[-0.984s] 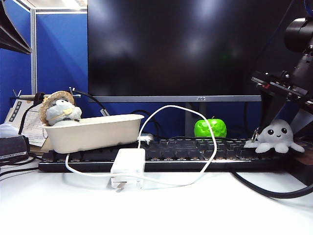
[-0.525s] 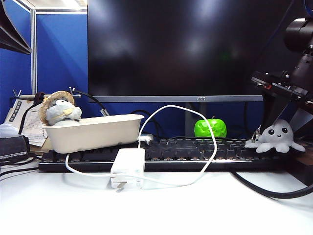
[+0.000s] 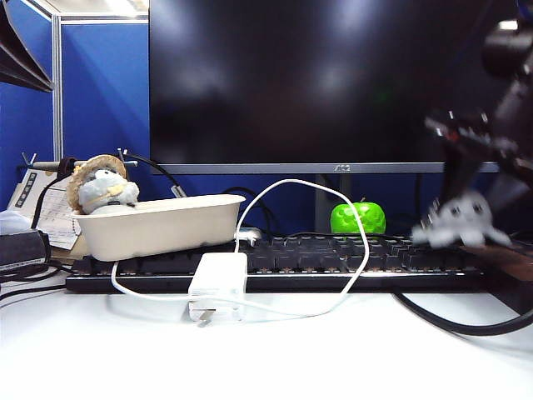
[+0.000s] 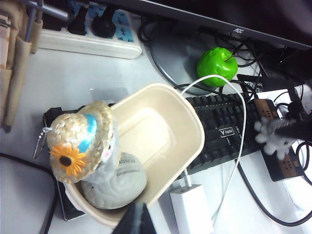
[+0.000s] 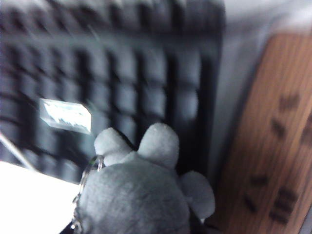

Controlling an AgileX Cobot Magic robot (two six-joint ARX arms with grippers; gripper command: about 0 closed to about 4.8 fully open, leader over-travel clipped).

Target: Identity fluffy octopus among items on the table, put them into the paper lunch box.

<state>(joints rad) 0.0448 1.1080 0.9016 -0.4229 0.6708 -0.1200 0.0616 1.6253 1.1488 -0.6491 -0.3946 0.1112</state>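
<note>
exterior view: the right gripper [image 3: 471, 187], blurred at 3 o'clock, pinches the fluffy octopus [image 3: 460, 222] above the keyboard [image 3: 275, 260]; the paper lunch box [image 3: 160, 225] sits at 9 o'clock on the keyboard.

left wrist view: the left gripper [image 4: 134, 222] hangs over the lunch box's rim beside a hatted plush [image 4: 92, 158]; its jaws are shut.

right wrist view: the octopus fills 6 o'clock, keyboard behind.

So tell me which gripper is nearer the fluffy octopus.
Right. The right gripper is closed around the fluffy octopus at the keyboard's right end. The left gripper hangs over the paper lunch box, far to the left.
</note>
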